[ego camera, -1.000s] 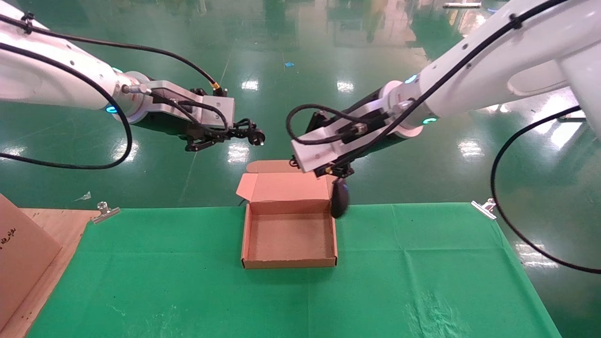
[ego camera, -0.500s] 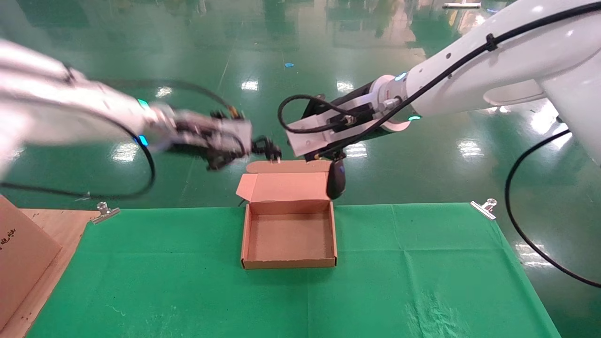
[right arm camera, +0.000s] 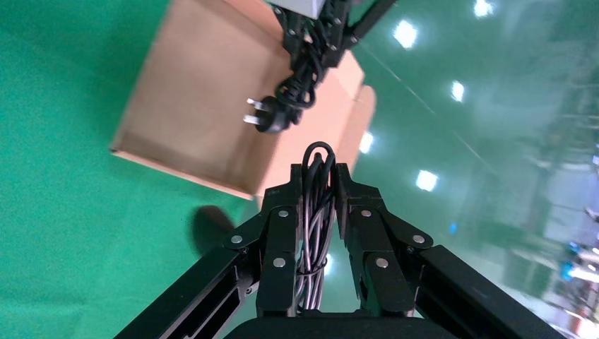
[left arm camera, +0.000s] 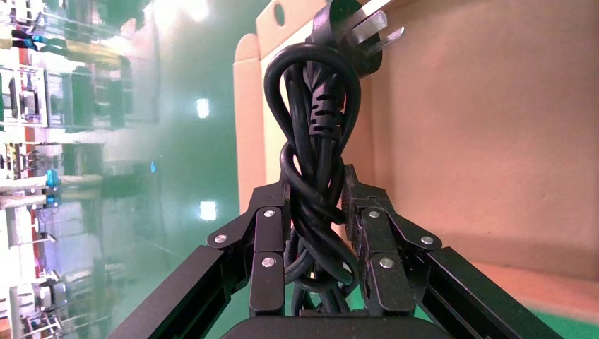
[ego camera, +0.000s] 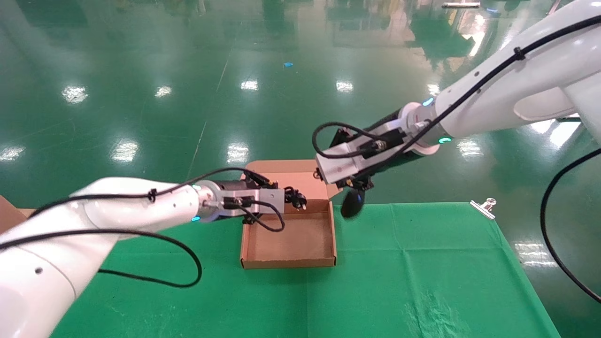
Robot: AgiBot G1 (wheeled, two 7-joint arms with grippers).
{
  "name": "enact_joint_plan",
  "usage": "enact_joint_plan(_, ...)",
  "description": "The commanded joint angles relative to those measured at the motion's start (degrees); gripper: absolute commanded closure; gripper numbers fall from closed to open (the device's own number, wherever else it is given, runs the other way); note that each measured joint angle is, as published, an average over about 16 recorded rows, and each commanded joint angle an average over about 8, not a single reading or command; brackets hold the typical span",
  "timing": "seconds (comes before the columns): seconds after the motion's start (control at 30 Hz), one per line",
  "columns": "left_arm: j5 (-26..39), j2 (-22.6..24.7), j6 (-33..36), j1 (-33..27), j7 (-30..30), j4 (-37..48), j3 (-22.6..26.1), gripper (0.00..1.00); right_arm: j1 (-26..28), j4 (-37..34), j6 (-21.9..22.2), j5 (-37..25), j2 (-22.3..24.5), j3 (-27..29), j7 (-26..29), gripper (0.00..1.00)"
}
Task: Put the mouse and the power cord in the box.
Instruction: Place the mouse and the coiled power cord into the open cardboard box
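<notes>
green-clothed table (ego camera: 422, 272), open cardboard box (ego camera: 288, 262) resting on it

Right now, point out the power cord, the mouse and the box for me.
power cord (left arm camera: 316, 152), left wrist view, on the twisted bundle above the fingers.
mouse (ego camera: 352, 203), head view, on its black body.
box (ego camera: 289, 262), head view, on its near wall.

You have one open cardboard box (ego camera: 287, 259) on the green tablecloth (ego camera: 422, 267), one bundled power cord (left arm camera: 316, 176) with a single three-pin plug (right arm camera: 264, 117), and one black mouse (ego camera: 352, 204). Count two grippers: the left gripper (left arm camera: 316, 244) and the right gripper (right arm camera: 319, 212). One metal binder clip (ego camera: 483, 208) shows at the cloth's edge.
</notes>
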Motion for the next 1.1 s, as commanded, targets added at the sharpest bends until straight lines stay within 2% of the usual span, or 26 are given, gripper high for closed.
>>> enact_joint_plan(0.03,-1.1,0.0,-1.2,1.4,-1.3,-1.4,1.2,0.39,-0.1,-1.5,-1.2,0.7,0.0,-0.1,-1.4,1.00)
enact_joint_plan(0.1,-1.7,-0.1,-1.6,1.5,-2.0,-1.8,2.4,0.14,-0.2,-2.5,-1.7,1.2,-0.1,-0.2,-2.4,1.00)
enact_joint_plan(0.13,-2.0,-0.1,-1.8,1.5,-2.3,-2.0,3.1,0.04,-0.2,-2.9,-1.9,1.5,-0.1,-0.3,-2.9,1.00)
enact_joint_plan(0.17,-2.3,-0.1,-2.0,1.5,-2.6,-2.1,3.6,0.00,-0.2,-3.3,-2.0,1.7,-0.1,-0.3,-3.2,1.00)
enact_joint_plan(0.47,-4.9,-0.2,-3.3,0.9,-4.6,-2.6,8.2,0.00,-0.8,-4.2,-2.7,3.6,-0.4,-1.1,-4.5,1.00)
enact_joint_plan(0.77,-7.4,-0.2,-4.1,0.3,-5.5,-2.8,11.9,0.00,-0.9,-0.6,-1.3,5.0,-0.8,-3.1,-2.7,1.00)
enact_joint_plan(0.93,-9.5,-0.6,-3.5,-0.9,-5.2,-1.0,12.9,0.00,-1.3,3.8,1.5,6.1,-1.1,-4.9,-0.4,1.00)
enact_joint_plan(1.1,-12.4,-1.5,-5.4,-1.9,-4.8,5.3,11.8,0.00,-3.3,9.2,8.1,7.2,-1.3,-7.3,2.0,1.00)
